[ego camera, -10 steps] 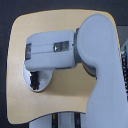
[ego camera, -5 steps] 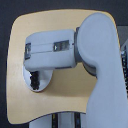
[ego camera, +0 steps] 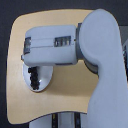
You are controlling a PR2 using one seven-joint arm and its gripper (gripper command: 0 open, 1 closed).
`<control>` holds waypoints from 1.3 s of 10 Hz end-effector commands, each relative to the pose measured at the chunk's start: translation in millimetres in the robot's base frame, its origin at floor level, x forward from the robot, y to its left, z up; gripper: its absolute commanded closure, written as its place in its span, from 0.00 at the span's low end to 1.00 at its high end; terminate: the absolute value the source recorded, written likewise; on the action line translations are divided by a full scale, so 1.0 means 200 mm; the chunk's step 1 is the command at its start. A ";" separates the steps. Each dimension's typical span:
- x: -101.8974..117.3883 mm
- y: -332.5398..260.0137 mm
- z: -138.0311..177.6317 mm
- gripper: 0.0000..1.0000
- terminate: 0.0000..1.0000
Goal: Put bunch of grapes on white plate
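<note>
Down at seven o'clock on the wooden table [ego camera: 65,107], bunch of grapes [ego camera: 34,79] lying on the white plate [ego camera: 44,81], half hidden under the bulky arm [ego camera: 75,47], claw's opening impossible to tell.

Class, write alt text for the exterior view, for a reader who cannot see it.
A large pale grey robot arm reaches across a light wooden table, covering much of a white plate near the exterior view's left edge. A bunch of grapes lies on the plate's visible part; how far the gripper is open cannot be made out.

bunch of grapes [ego camera: 34,78] apparently lies on the white plate [ego camera: 44,84], under the arm [ego camera: 55,45]
</note>
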 end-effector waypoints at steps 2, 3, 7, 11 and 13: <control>0.14 -0.02 0.33 0.00 0.00; 0.17 -0.01 0.40 0.00 0.00; 0.19 0.00 0.59 0.00 0.00; 0.20 -0.23 0.62 0.00 0.00; 0.28 -0.57 0.66 0.00 0.00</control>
